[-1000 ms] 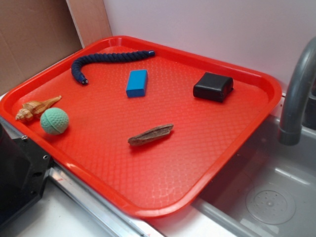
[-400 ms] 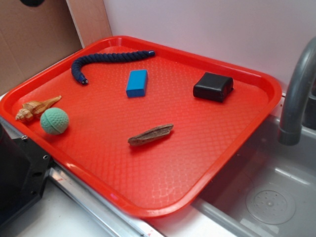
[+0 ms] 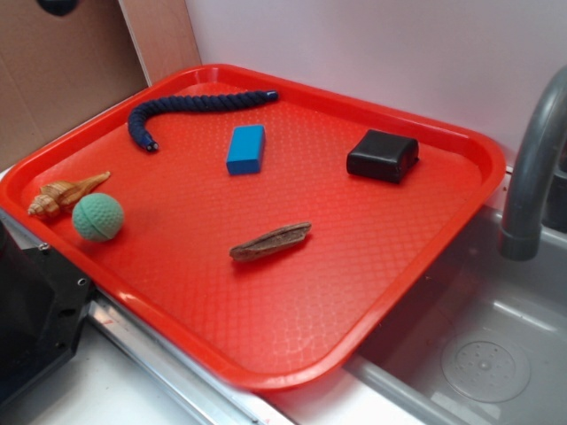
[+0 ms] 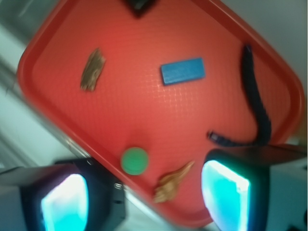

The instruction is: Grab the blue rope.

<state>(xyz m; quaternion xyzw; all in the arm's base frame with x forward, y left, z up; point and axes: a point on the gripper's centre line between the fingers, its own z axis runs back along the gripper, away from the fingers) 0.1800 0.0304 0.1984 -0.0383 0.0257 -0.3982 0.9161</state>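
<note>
The blue rope [image 3: 190, 104] is a dark navy twisted cord. It lies curved at the back left of the red tray [image 3: 416, 257]. In the wrist view the rope [image 4: 257, 103] runs down the right side, its lower end bent left just above the right finger [image 4: 226, 192]. My gripper [image 4: 144, 202] is open and empty, high above the tray's near-left edge, over the shell and ball. In the exterior view only a dark bit of the gripper [image 3: 58, 4] shows at the top left edge.
On the tray lie a bright blue block [image 3: 245, 148], a black box [image 3: 383, 155], a brown wood piece [image 3: 271, 241], a green ball [image 3: 97, 217] and a tan shell [image 3: 64, 193]. A grey tap [image 3: 532, 168] and a sink stand to the right. Cardboard stands behind on the left.
A dark part of my gripper has come into the exterior view at the top left edge. Nothing on the tray has moved.
</note>
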